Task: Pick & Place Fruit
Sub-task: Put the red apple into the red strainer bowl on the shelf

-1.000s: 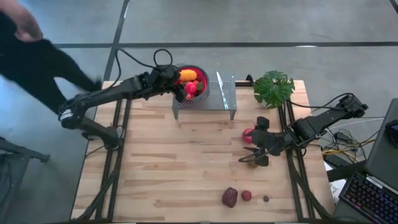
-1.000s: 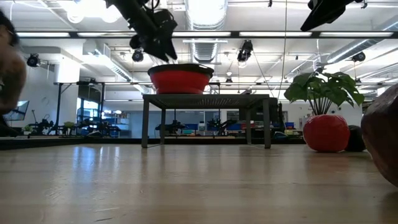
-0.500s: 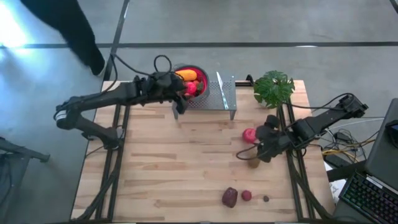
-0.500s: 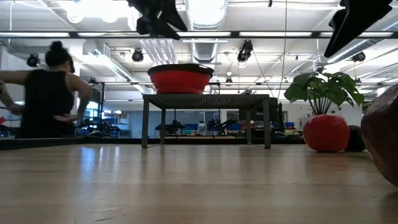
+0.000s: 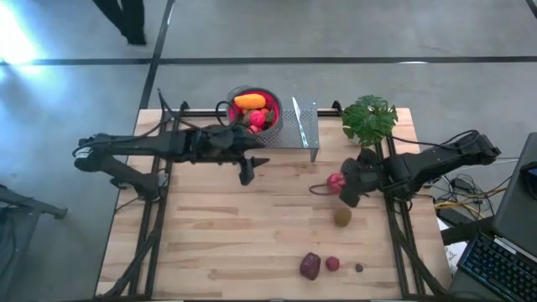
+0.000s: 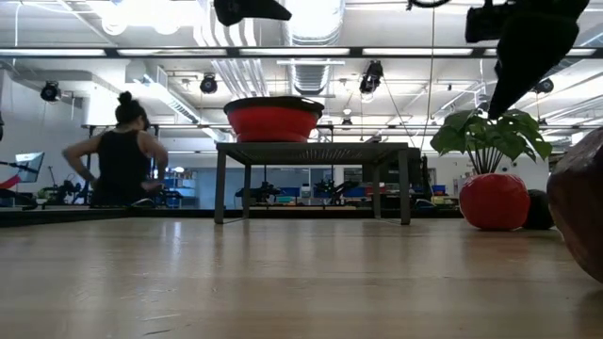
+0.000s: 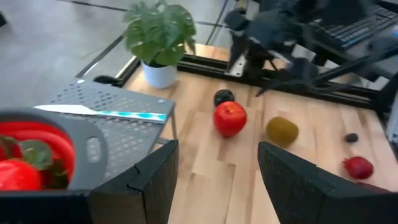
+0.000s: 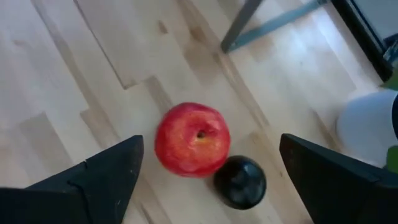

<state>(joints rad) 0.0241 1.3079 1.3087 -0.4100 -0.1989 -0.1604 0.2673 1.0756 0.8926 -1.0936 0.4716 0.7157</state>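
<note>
A wide hall with ceiling lights lies beyond the pale wooden table [image 5: 252, 226], and a person [image 6: 124, 162] in a dark top stands far back in it. At the table's 12 o'clock edge a perforated grey metal stand [image 5: 295, 132] carries a red-lined bowl [image 5: 270, 99] heaped with toy fruit: an elongated orange one [image 5: 251, 101] on top, red pieces below it. A green potted plant [image 5: 369, 117] stands at about 1 o'clock. The left arm reaches across the table's far half, its gripper [image 5: 248, 170] just in front of the stand, fingers [image 7: 148, 186] parted and holding nothing. The right arm comes in from 3 o'clock; its gripper [image 5: 346, 186] hangs over a glossy red apple [image 8: 192, 139], fingers [image 8: 102, 177] spread wide to either side of it and not touching it. A small round black fruit [image 8: 240, 182] touches the apple. Toward 6 o'clock from the apple lies a brown-green kiwi [image 5: 342, 217]. Near the 6 o'clock edge sit a larger dark maroon fruit [image 5: 310, 266], a small red berry [image 5: 332, 263] just beside it, and a tiny dark berry [image 5: 358, 268].
</note>
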